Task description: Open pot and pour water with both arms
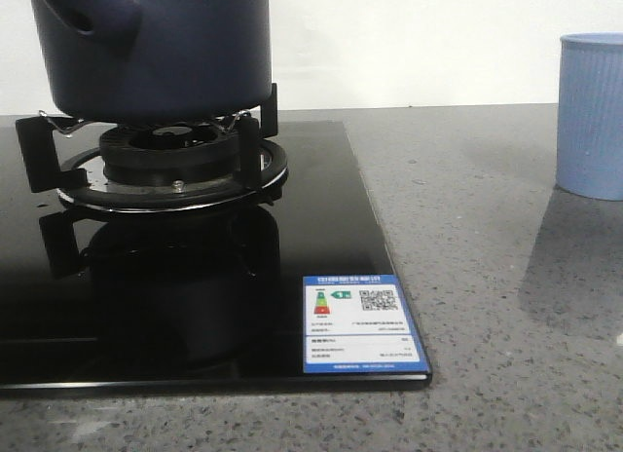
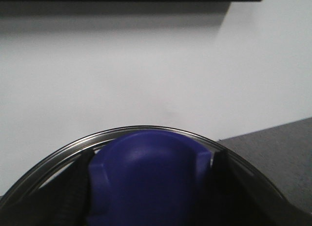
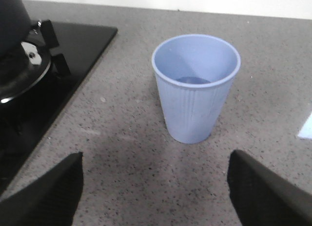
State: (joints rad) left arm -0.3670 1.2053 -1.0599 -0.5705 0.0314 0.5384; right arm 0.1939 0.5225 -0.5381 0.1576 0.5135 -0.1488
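Note:
The dark navy pot (image 1: pixel 156 53) stands on the gas burner (image 1: pixel 170 165) at the far left, its stubby side handle (image 1: pixel 92 14) pointing left; its top is cut off by the frame. An edge of it shows in the right wrist view (image 3: pixel 12 16). My left gripper (image 2: pixel 151 187) is shut on the lid's blue knob (image 2: pixel 151 172), with the lid's metal rim (image 2: pixel 146 129) curving round it. I cannot tell whether the lid rests on the pot. My right gripper (image 3: pixel 155 187) is open and empty over the counter, a short way before the pale blue ribbed cup (image 3: pixel 195 94).
The black glass hob (image 1: pixel 195 306) fills the left, with an energy label (image 1: pixel 360 323) at its front right corner. The cup (image 1: pixel 591 116) stands upright on the grey speckled counter (image 1: pixel 487 277) at the right. A white wall is behind.

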